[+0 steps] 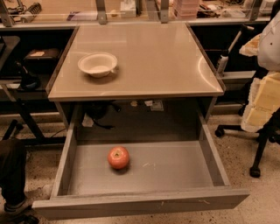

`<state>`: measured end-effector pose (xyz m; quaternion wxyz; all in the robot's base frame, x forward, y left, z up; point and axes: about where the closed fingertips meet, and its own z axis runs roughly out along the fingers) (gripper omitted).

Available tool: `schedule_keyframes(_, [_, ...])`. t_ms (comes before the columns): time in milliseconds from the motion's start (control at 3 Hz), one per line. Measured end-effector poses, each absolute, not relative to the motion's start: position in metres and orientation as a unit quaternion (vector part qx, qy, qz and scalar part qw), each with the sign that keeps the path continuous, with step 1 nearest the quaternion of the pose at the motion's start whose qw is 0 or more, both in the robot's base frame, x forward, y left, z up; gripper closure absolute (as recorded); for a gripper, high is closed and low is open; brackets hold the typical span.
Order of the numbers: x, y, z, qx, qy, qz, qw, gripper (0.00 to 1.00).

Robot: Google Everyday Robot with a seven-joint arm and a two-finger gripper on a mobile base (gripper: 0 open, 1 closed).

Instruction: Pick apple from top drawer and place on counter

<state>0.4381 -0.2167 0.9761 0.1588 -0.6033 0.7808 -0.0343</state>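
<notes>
The apple (pixel 118 157) is small, round and red-orange with a yellowish dimple on top. It rests on the floor of the top drawer (pixel 175 168), left of its middle. The grey metal drawer is pulled fully open toward me, and its long front panel (pixel 140 204) is nearest. The counter (pixel 153 57) is the glossy tan tabletop right above and behind the drawer. My right gripper is partly in view at the right edge of the camera view, and nothing is touching the apple.
A white bowl (pixel 97 64) sits on the counter's left side. A cluttered shelf with metal posts (pixel 101 11) runs along the back. An office chair stands at the right. A dark desk frame (pixel 22 109) stands at the left.
</notes>
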Motion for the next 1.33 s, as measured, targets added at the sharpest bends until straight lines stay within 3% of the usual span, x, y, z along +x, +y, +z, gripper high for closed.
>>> schedule_keyframes(333, [0.438,-0.211,0.97,-0.606,0.778,-0.032,0.162,0.0])
schedule_keyframes(1000, [0.434,-0.135,0.87,-0.619,0.772,0.059,0.13,0.0])
schedule_keyframes(1333, [0.432,-0.135,0.867,-0.62,0.772,0.058,0.127,0.0])
